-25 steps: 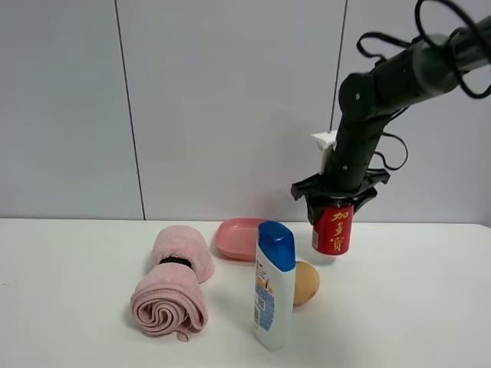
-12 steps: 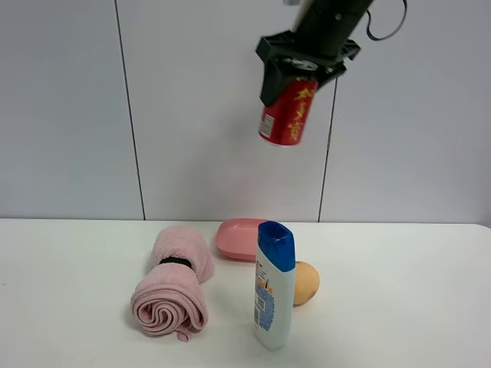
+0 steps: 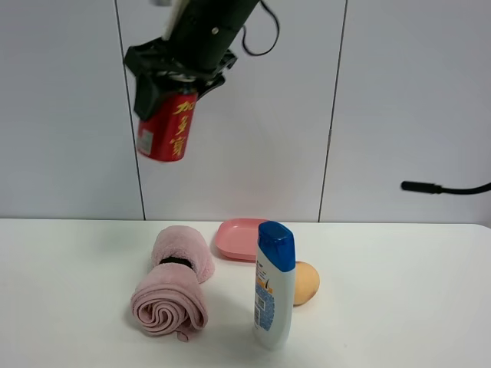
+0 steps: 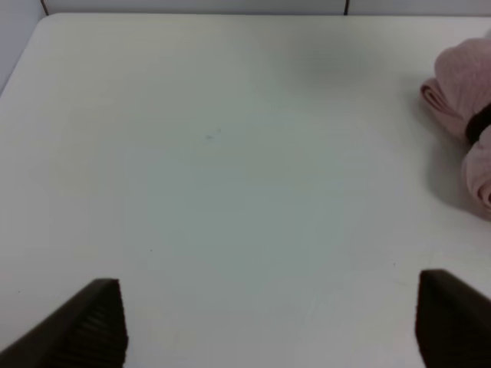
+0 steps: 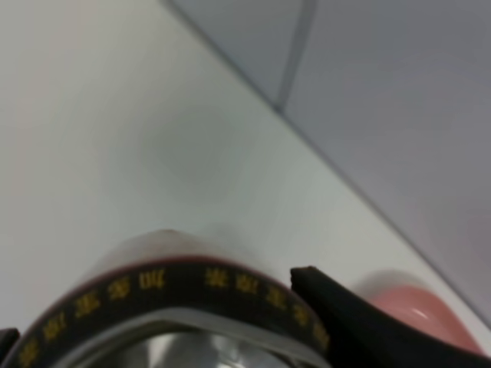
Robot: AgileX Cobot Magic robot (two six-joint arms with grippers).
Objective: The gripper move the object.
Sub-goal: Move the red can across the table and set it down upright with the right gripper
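Observation:
My right gripper (image 3: 170, 96) is shut on the red can (image 3: 167, 130) with yellow characters. It holds the can slightly tilted, high in the air at the upper left, above and left of the pink towel roll. The right wrist view shows the can's black band and silver top (image 5: 169, 307) between the black fingers (image 5: 345, 322), far above the table. My left gripper (image 4: 268, 322) is open and empty over bare white table; only its two fingertips (image 4: 96, 322) show. It does not show in the exterior view.
On the white table (image 3: 399, 291) stand a rolled pink towel (image 3: 173, 284), a pink dish (image 3: 238, 238), a white shampoo bottle with a blue cap (image 3: 274, 285) and a brown egg (image 3: 305, 282) behind it. A black cable (image 3: 445, 188) juts in at the right.
My right gripper has lifted the can off the table at the right, raised it high, then swung it left across the scene to above the towel's left side.

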